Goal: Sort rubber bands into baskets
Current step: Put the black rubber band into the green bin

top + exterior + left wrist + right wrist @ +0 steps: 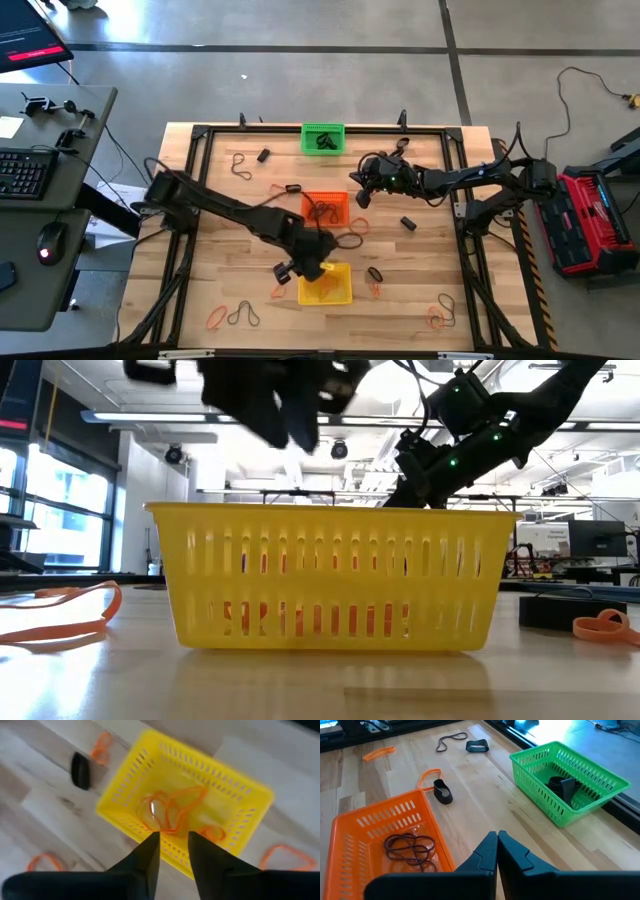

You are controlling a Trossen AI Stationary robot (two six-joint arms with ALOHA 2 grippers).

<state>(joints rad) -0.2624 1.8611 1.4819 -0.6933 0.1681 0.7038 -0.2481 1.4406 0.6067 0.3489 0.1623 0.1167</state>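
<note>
The yellow basket (330,290) stands near the table's near edge and holds several thin orange rubber bands (170,810). My left gripper (174,840) hangs nearly shut and empty just above that basket's rim (131,826); it also shows in the high view (308,268). The orange basket (325,207) at the table's middle holds thin dark brown bands (410,847). The green basket (322,138) at the far edge holds thick black bands (565,787). My right gripper (497,837) is shut and empty, above the table just right of the orange basket (358,196).
Loose bands lie about the table: a thick black one (442,791) on an orange loop (430,775) by the orange basket, more at the far left (477,746), near left (230,316), near right (440,312) and right of the yellow basket (375,273). A black frame (460,170) borders the table.
</note>
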